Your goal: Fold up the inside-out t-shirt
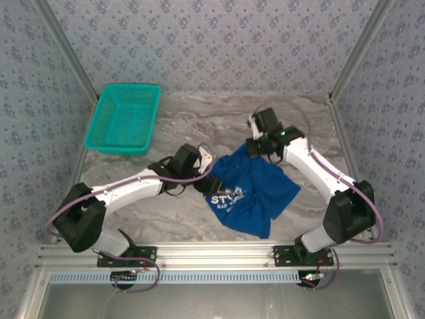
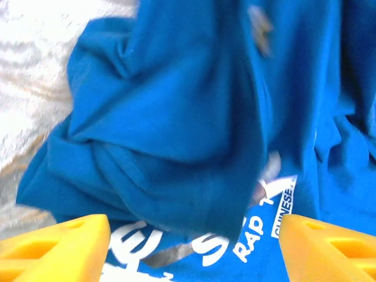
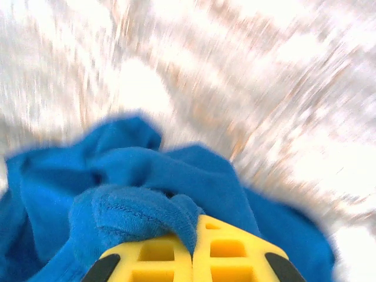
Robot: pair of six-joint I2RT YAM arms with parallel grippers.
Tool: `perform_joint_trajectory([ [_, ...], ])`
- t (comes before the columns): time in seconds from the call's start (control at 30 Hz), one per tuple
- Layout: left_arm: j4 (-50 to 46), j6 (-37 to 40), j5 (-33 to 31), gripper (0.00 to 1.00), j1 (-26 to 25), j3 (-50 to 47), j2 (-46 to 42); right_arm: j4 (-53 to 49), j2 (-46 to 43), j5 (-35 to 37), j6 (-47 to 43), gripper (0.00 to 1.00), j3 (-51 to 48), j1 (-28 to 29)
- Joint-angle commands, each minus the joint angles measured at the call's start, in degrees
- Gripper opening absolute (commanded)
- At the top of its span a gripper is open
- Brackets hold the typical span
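Blue t-shirt (image 1: 255, 189) reads "RAP", "CHINESE".
My right jaws pinch its far end; my left jaws are spread wide.

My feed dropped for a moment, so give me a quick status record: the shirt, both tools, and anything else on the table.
t-shirt: blue, crumpled on the marble table, white print facing up, no neat fold yet
left tool: open, jaws wide apart over the shirt's printed area, holding nothing
right tool: shut on a bunched fold at the shirt's far edge
basket: teal mesh, far left of the table, apart from the shirt
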Motion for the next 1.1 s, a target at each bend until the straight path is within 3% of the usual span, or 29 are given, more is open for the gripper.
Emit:
perform_joint_trajectory([
  [0.0, 4.5, 12.0, -1.9, 0.78, 0.0, 2.0, 1.6, -0.9, 7.5, 2.3, -2.9, 0.01, 7.6, -2.9],
  [0.1, 5.3, 16.4, -4.4, 0.80, -0.1, 4.1, 5.4, -2.8, 14.8, 1.9, -3.2, 0.30, 15.7, -4.6],
  [0.2, 5.3, 19.4, -9.1, 0.81, 0.1, 8.0, 9.9, -4.6, 16.3, 2.1, -3.5, 0.50, 18.9, -3.7],
  [0.27, 3.1, 19.7, -12.3, 0.81, 1.0, 11.1, 12.4, -5.4, 13.3, 3.5, -3.8, 0.55, 17.0, -1.6],
  [0.33, 0.9, 18.2, -11.2, 0.81, 2.7, 12.4, 12.8, -6.7, 8.7, 4.3, -3.8, 0.57, 12.9, 0.9],
  [0.5, 5.8, 7.1, -2.1, 0.83, 9.8, 6.8, 7.5, -3.2, -4.5, -5.8, 2.2, 0.61, -5.9, 7.1],
  [0.6, 7.7, 0.4, 6.0, 0.85, 15.2, 8.2, 10.9, 5.5, -8.8, -10.2, 9.2, 0.64, -18.2, 10.5],
  [0.73, 3.2, 0.2, 13.7, 0.86, 16.7, 16.8, 19.7, 12.2, -8.2, -9.9, 16.7, 0.68, -24.2, 15.9],
  [0.93, -6.6, -0.7, 21.3, 0.87, 17.4, 28.8, 30.2, 7.2, -4.9, -3.7, 20.9, 0.79, -25.7, 24.6],
  [1.07, -12.8, -1.0, 24.8, 0.80, 17.1, 35.7, 37.3, 9.2, -1.6, -2.6, 23.9, 0.82, -27.0, 29.0],
])
